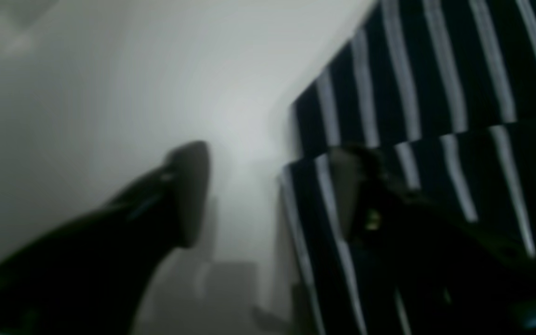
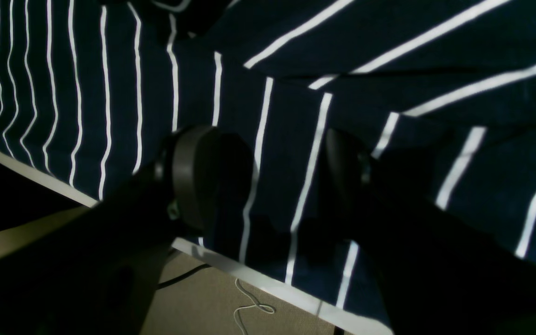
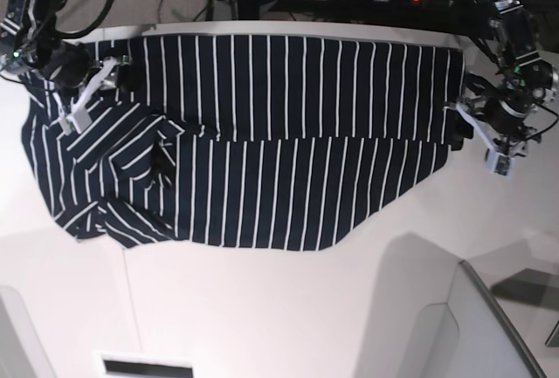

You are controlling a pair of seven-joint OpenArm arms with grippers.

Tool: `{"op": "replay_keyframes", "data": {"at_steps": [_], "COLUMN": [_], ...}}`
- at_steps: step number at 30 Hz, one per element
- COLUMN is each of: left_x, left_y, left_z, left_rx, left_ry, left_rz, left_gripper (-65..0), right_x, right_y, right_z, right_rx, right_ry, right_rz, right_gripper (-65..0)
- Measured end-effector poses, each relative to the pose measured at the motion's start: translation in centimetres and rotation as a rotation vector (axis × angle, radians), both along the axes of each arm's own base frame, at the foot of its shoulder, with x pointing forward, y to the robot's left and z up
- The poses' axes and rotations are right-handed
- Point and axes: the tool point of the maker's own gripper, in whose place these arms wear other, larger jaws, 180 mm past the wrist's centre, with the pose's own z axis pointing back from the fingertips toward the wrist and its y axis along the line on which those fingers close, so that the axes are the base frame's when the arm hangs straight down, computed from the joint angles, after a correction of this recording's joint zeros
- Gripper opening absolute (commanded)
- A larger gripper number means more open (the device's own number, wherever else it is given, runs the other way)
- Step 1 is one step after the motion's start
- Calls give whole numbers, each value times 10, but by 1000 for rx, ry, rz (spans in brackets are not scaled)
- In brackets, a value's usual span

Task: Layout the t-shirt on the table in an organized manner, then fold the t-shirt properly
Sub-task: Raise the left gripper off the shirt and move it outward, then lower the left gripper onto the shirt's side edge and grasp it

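A striped t-shirt (image 3: 262,142) is spread across the far half of the white table (image 3: 262,308), folded once lengthwise, with a sleeve bunched at one end. The left claw (image 1: 268,186) is seen open astride the shirt's hem edge, gripping nothing. The right claw (image 2: 268,181) is held open over the cloth near the table edge, empty. If only one layer is pinched, the fold could be dragged crooked.
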Motion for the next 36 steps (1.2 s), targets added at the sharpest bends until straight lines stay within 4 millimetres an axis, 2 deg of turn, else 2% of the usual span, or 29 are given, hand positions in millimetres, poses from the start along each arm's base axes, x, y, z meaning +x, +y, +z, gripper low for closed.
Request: {"op": "replay_keyframes", "data": {"at_steps": [3,5,8,10,12,14,17,19,22,23,26,28,32,36], "left_x": [-6,-1,4,4,1,-4,-5,-6,-29,-33,-24,-17,-28,-7], "left_y": [28,43,55,60,60,70,82,86,88,91,81,64,29,9], "left_z": [1,16,38,44,38,34,41,42,12,8,-2,-13,-49,-57], "left_rx": [-112,-161,-79,37,150,284,395,369,270,247,86,-53,-309,-559], "left_ry": [47,-30,-157,-217,-195,-141,-139,-127,170,247,326,307,389,334], "left_rz": [137,199,169,143,75,29,-2,25,64,100,152,144,165,238], "left_gripper": [-171,-171,-171,-173,-173,-173,-173,-174,-174,-174,-183,-234,-339,-352], "right_x": [0,0,0,0,0,0,-1,-1,-1,-1,-1,0,0,0], "right_y": [0,0,0,0,0,0,-5,-5,-5,-5,-5,-5,-5,-5], "right_z": [0,0,0,0,0,0,0,0,0,0,0,0,0,0], "right_rx": [0,-1,0,0,0,-1,-10,-11,-11,-11,-9,-8,-10,-10], "right_ry": [0,0,0,0,-1,0,2,3,3,4,3,2,2,2], "right_rz": [0,0,0,0,-1,0,4,5,5,4,4,3,5,5], "right_gripper": [-317,-317,-317,-317,-317,-317,-317,-317,-317,-317,-317,-318,-318,-318]}}
